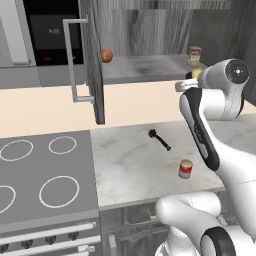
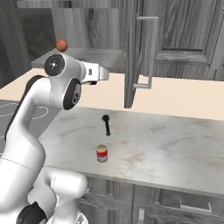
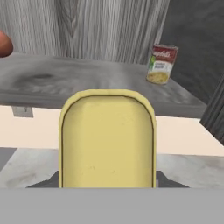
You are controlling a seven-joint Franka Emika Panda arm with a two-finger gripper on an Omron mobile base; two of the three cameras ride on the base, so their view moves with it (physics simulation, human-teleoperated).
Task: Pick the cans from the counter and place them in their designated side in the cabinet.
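Note:
My gripper is shut on the dark blue can with the yellow top, held in the air in front of the right end of the open cabinet's grey shelf. In the hand view its yellow top stands close between my fingers, below and short of the shelf. The red can with the gold lid stands upright on the marbled counter near its front edge, also seen as the red can on the counter.
A red-and-white labelled can stands on the shelf's right end, an orange ball at its left end. The open cabinet door with a bar handle juts out. A black utensil lies mid-counter; the stovetop is left.

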